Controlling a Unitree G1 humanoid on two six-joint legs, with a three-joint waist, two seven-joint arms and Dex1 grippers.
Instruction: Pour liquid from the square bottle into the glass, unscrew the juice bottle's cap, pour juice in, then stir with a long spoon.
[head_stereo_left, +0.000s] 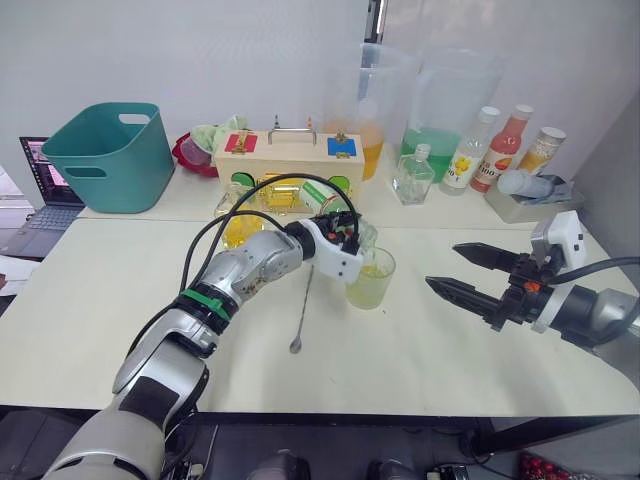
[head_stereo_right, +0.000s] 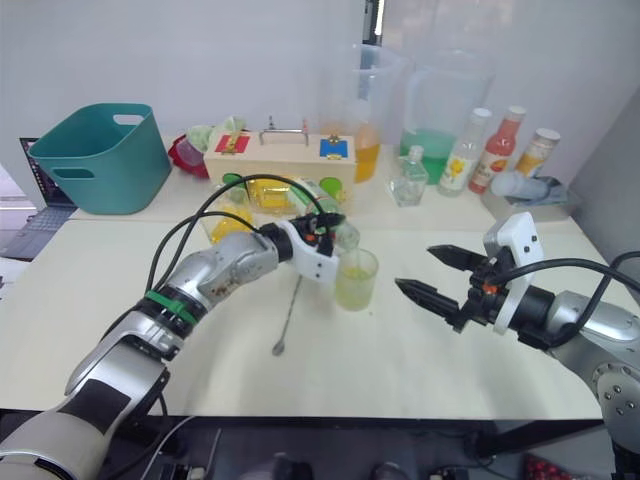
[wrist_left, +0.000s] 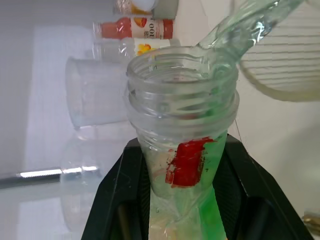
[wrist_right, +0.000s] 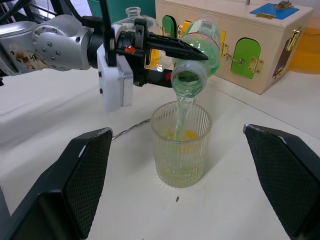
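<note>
The left gripper (wrist_right: 165, 50) is clamping the juice bottle (wrist_right: 199, 47) near its neck, the black fingers closed on either side of the thin clear wall, and is tipping it mouth-down at centre frame in the head views. A pale green stream is running from the uncapped mouth into the glass (head_stereo_left: 371, 279), just right of centre. The bottle is looking light and soft-walled, likely to dent under a hard squeeze, and wet around the threads, so a firm hold just below the neck ring seems the safest place.

The right gripper (head_stereo_left: 463, 272) is hanging at the right of the frame with its fingers spread wide, holding nothing, near the glass but apart from it.

The glass is standing upright, about half filled with yellowish liquid. It is probably rigid, smooth and breakable, its ribbed sides giving some purchase; taking it low around the body would suit it.

The long spoon (head_stereo_left: 302, 307) is lying flat just left of the glass, bowl towards the bottom of the frame: thin, stiff, awkward to pinch off the tabletop, best taken along the stem.
</note>
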